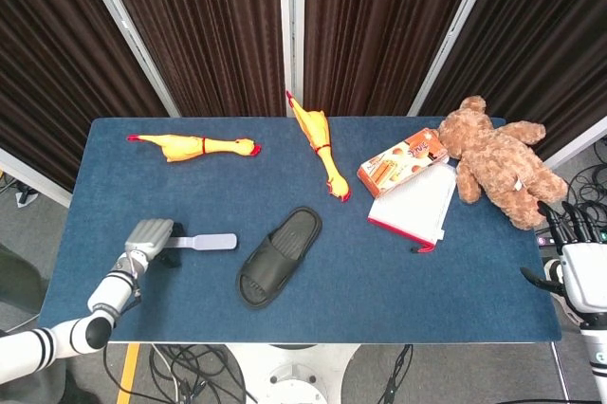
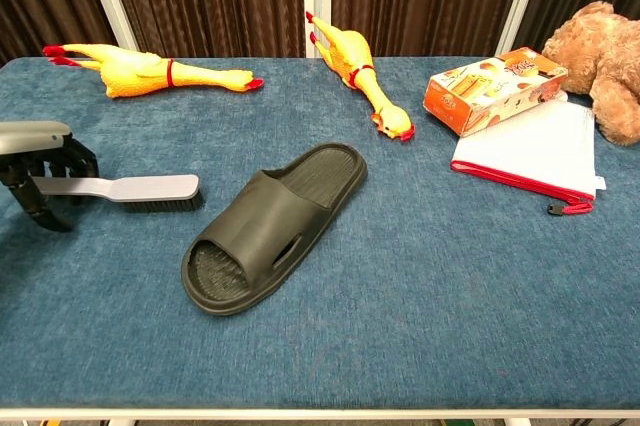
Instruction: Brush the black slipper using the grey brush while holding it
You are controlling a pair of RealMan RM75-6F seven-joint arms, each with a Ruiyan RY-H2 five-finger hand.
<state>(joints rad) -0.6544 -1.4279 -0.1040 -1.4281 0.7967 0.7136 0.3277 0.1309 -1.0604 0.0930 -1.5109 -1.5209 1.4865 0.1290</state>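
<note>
The black slipper (image 1: 278,257) (image 2: 270,231) lies sole-down near the middle of the blue table, toe toward the front left. Left of it, flat on the cloth, is the grey brush (image 1: 207,241) (image 2: 140,189) with its bristles down and its handle pointing left. My left hand (image 1: 150,236) (image 2: 40,161) is over the end of that handle. Its dark fingers hang down on either side of the handle and are not closed around it. My right hand (image 1: 579,262) hovers off the table's right edge with its fingers spread, holding nothing.
Two yellow rubber chickens (image 1: 194,147) (image 1: 321,143) lie along the back. An orange box (image 1: 402,162), a white pouch with red trim (image 1: 414,201) and a brown teddy bear (image 1: 495,159) fill the back right. The table's front edge (image 1: 313,338) runs just below the slipper.
</note>
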